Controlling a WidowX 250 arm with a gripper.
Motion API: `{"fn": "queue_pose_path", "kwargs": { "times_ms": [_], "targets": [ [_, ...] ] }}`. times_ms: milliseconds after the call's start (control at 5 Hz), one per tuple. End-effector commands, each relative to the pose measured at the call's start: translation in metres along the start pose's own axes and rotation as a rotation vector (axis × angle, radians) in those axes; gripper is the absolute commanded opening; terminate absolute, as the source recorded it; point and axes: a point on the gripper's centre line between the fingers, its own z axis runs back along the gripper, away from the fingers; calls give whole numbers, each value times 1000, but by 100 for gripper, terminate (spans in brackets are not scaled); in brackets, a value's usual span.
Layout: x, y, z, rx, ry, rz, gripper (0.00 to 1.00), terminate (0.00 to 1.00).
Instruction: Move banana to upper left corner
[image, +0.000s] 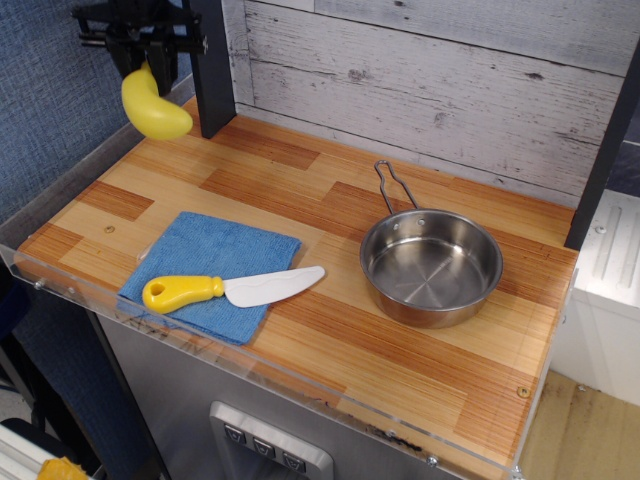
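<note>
The glossy yellow banana (152, 106) hangs from my black gripper (143, 58), which is shut on its upper end. It is held in the air at the far left, just above the table's left edge and beside the dark vertical post (213, 70) of the upper left corner (190, 130). The banana's lower curved end points right and does not touch the wood. The upper part of the gripper is cut off by the frame's top.
A blue cloth (210, 272) lies at the front left with a toy knife (230, 290), yellow handle and white blade, on it. A steel pan (430, 266) sits at the right, handle pointing back. A blue wall and whitewashed planks border the tabletop.
</note>
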Motion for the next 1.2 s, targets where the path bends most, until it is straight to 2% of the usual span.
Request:
{"fn": "queue_pose_path", "kwargs": {
  "times_ms": [0,1000],
  "targets": [
    [-10,-16,-8,34,-42,-78,0,0],
    [-9,-41,-58,97,-5,-136,0,0]
  ]
}}
